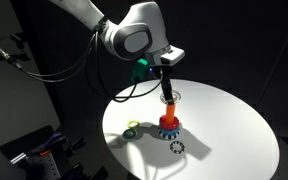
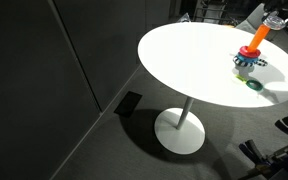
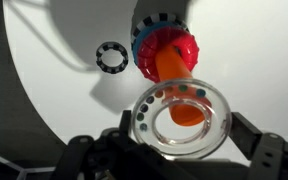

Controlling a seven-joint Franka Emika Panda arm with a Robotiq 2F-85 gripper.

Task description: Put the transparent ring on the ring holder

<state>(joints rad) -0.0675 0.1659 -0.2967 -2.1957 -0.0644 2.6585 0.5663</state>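
Note:
In the wrist view my gripper (image 3: 180, 132) is shut on the transparent ring (image 3: 180, 121), a clear ring with small coloured dots inside its rim. It hangs right above the ring holder (image 3: 169, 57), and the orange peg's tip shows through the ring's hole. In an exterior view the gripper (image 1: 168, 95) hovers just over the orange peg of the ring holder (image 1: 168, 124) on the white round table (image 1: 234, 120). The holder (image 2: 250, 55) also shows in an exterior view at the table's right side, with the gripper mostly cut off by the frame edge.
A black ring with white dots (image 3: 111, 56) lies beside the holder's base; it also shows in an exterior view (image 1: 176, 148). A green-yellow ring (image 1: 131, 128) lies near the table's edge, also seen in an exterior view (image 2: 254, 85). The surroundings are dark.

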